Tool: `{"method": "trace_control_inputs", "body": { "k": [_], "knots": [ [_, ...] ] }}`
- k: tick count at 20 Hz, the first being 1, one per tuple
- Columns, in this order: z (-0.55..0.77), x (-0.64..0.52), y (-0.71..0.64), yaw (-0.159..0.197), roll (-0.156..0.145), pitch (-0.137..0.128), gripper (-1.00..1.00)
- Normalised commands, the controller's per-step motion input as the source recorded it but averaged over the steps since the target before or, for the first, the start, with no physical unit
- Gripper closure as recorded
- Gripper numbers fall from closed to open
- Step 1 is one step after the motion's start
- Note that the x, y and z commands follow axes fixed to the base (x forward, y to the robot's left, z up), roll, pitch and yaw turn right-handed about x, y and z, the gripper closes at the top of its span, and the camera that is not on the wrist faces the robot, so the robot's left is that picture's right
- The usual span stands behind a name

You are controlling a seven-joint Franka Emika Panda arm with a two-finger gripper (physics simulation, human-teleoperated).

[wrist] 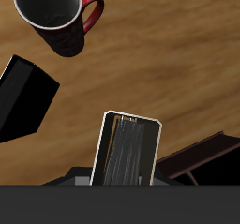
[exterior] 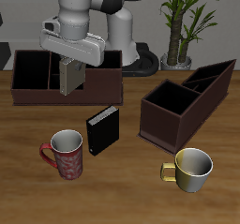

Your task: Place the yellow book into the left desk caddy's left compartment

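Observation:
My gripper [exterior: 70, 67] is shut on the yellow book [exterior: 70, 77], a small thin tan-grey book that hangs upright from the fingers. It is in the air above the front wall of the square-on brown caddy [exterior: 37, 87] at the back of the table. In the wrist view the book [wrist: 128, 151] fills the space between the jaws, which are hidden behind it. The right desk caddy [exterior: 187, 104], a long dark brown box turned diagonally, stands well apart from the gripper across the table, with its compartments open.
A black book [exterior: 103, 130] stands upright mid-table and shows in the wrist view [wrist: 23, 97]. A red mug [exterior: 66, 155] and a pale yellow mug [exterior: 192, 168] stand near the front edge. A potted plant [exterior: 183, 22] is behind the diagonal caddy.

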Motion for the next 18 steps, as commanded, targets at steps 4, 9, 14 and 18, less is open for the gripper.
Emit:
{"method": "trace_control_inputs", "body": {
  "k": [4,9,14,18],
  "knots": [
    [0.55,-0.18,0.14,0.065,-0.018,-0.044,1.00],
    [0.46,-0.15,0.10,0.056,-0.036,-0.022,1.00],
    [0.49,-0.20,0.26,0.047,-0.008,-0.036,1.00],
    [0.39,-0.16,0.36,0.030,0.017,-0.037,1.00]
  ]
}}
